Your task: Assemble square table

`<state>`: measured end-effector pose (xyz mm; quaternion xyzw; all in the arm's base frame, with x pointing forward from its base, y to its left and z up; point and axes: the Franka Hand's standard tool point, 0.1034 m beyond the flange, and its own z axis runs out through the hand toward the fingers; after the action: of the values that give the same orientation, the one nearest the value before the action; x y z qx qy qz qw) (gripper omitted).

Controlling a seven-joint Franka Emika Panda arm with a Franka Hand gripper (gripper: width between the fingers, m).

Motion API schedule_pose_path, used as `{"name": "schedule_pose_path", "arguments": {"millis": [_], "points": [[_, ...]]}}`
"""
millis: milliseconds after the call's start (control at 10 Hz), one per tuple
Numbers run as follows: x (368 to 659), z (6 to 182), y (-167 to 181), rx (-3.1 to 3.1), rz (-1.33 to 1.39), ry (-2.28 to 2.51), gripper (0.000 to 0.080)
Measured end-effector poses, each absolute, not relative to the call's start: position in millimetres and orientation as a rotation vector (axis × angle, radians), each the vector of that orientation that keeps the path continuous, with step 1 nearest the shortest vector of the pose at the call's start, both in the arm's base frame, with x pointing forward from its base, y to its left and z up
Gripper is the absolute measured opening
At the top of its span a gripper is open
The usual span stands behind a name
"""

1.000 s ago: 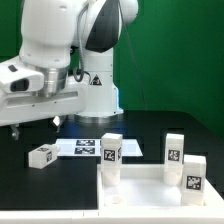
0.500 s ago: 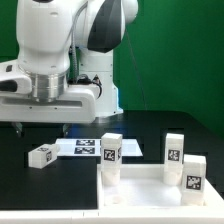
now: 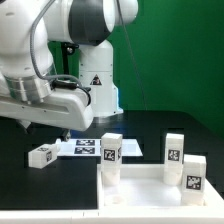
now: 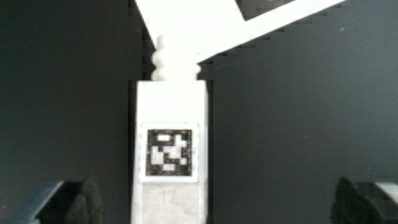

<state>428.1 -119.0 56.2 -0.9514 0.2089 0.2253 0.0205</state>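
Note:
The white square tabletop [image 3: 140, 185] lies underside up at the exterior view's lower right. Three tagged white legs stand upright on it [image 3: 111, 150], [image 3: 174, 148], [image 3: 195, 172]. A fourth leg [image 3: 42, 155] lies loose on the black table at the left. My gripper [image 3: 45, 128] hangs open above this loose leg, not touching it. In the wrist view the leg [image 4: 169, 150] lies lengthwise with its tag up and its screw tip [image 4: 169, 62] pointing away. It sits nearer one of the dark fingertips [image 4: 68, 203] than the other. The gripper [image 4: 221, 205] holds nothing.
The marker board [image 3: 85, 148] lies flat between the loose leg and the tabletop. The robot's white base [image 3: 98, 85] stands behind it. A white surface [image 4: 231, 25] shows beyond the leg's screw end in the wrist view.
The arm's upper links have swung over to the left and the hand has turned and shifted slightly right above the loose leg. The legs and the tabletop have not moved.

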Motion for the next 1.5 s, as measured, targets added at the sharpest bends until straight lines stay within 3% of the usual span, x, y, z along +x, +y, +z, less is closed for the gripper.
{"name": "schedule_pose_path", "arguments": {"millis": [300, 600, 800, 1200, 1500], "points": [[426, 49.5, -129, -2.893, 0.774, 0.629, 0.0649], [431, 48.4, -141, -2.721, 1.134, 0.622, 0.0649], [427, 50.1, -137, -2.671, 1.231, 0.612, 0.0649], [423, 33.3, -133, -2.596, 1.275, 0.657, 0.0649], [422, 31.6, -129, -2.593, 1.283, 0.649, 0.0649]]}}
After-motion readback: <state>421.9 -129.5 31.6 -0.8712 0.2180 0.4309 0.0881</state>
